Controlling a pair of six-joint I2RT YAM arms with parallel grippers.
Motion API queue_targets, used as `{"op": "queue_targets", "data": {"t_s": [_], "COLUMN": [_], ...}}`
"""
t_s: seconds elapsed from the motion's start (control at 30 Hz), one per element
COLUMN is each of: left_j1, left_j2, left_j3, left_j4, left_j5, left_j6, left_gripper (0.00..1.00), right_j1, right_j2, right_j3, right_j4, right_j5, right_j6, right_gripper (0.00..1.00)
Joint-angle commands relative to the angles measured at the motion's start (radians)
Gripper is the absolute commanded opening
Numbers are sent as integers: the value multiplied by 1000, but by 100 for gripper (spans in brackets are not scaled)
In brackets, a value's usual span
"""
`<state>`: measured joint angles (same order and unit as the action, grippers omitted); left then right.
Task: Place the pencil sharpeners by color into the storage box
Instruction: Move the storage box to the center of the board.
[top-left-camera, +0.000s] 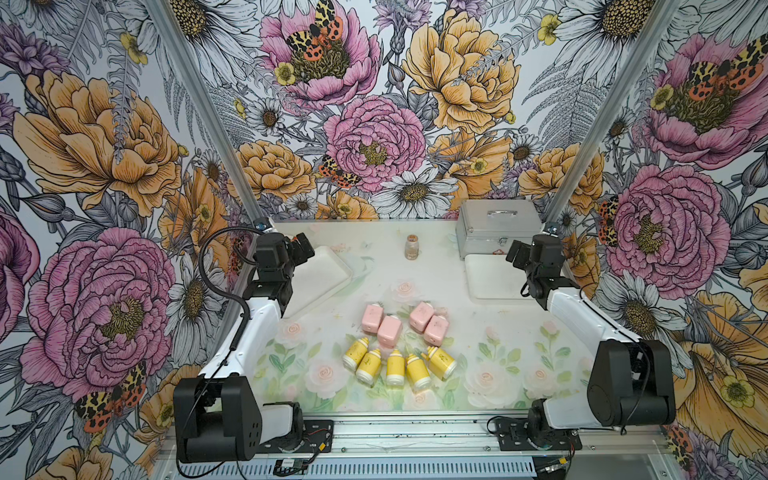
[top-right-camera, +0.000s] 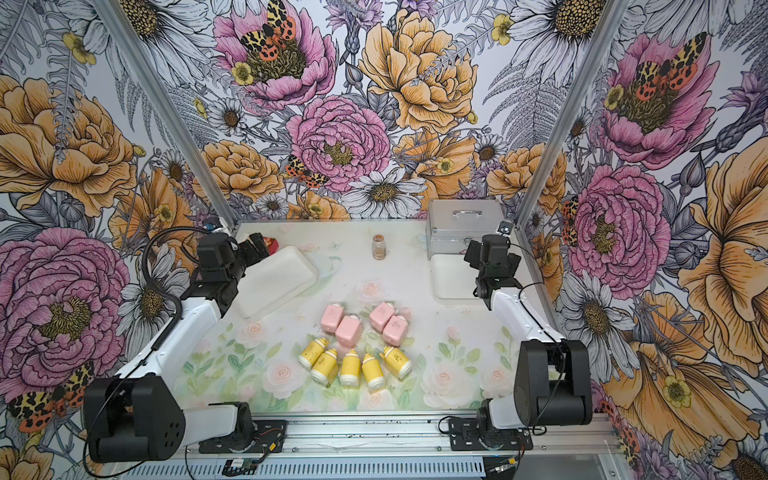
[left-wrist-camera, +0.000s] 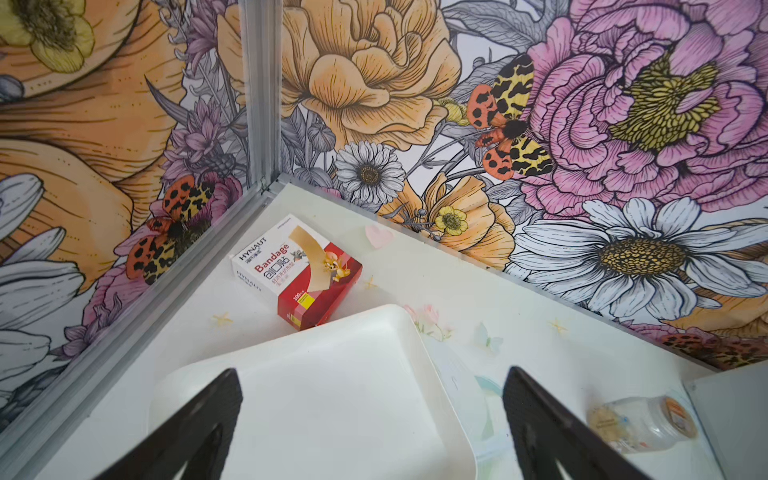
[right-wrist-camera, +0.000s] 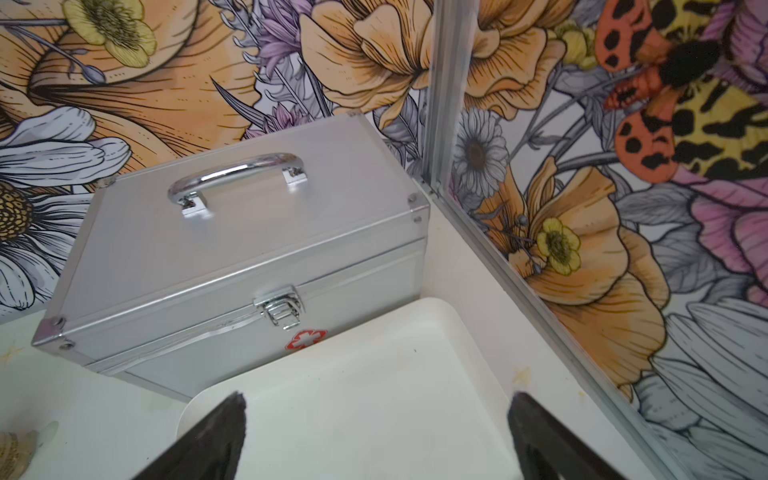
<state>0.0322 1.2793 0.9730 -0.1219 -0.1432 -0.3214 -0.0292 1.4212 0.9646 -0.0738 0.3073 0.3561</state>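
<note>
The left gripper (left-wrist-camera: 372, 374) hangs over the left tray (left-wrist-camera: 374, 309), well to the left of the jar (top-left-camera: 411, 246), with its jaws spread wide and nothing between them. Further left of the jar, in the corner of the walls, a bandage box (left-wrist-camera: 297, 272) lies just beside the tray's rim. Its white top reads "HYNAUT" and "Bandage" above a line of Chinese characters, next to a picture of a tan bandage strip. Its red side carries "100".

The jar itself stands upright, clear, with a brown filling and an orange-printed lid whose writing is too small to read.

In front of the jar and well apart from it, all nine sharpeners lie on the flowered table (top-left-camera: 478, 353), none in a tray. The four pink sharpeners (top-left-camera: 389, 331) form the row nearer the jar, and the five yellow sharpeners (top-left-camera: 395, 368), with white ends, form the row beyond them. The faint print on them cannot be read.

Right of the jar sits a silver case (right-wrist-camera: 232, 257), shut and latched, with a red badge bearing a white cross under the latch. The right tray (right-wrist-camera: 436, 307) lies against its front. The right gripper (right-wrist-camera: 378, 397) hangs over that tray, its jaws wide and empty.
</note>
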Motion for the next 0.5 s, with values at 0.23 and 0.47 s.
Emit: {"op": "queue_targets", "data": {"t_s": [0.23,0.47], "left_j1": [-130,-157], "left_j2": [-68,-145], "left_j3": [199,145], "left_j4": [-385,-384], "left_j5": [-82,-182], "left_j6": [91,90], "left_gripper": [99,99], "right_j1": [112,206], "right_j2": [79,141], "right_j3": [231,299], "right_j4": [-786,-860], "right_j5": [-85,-166], "right_j6": [79,23], "right_gripper": [100,100]}}
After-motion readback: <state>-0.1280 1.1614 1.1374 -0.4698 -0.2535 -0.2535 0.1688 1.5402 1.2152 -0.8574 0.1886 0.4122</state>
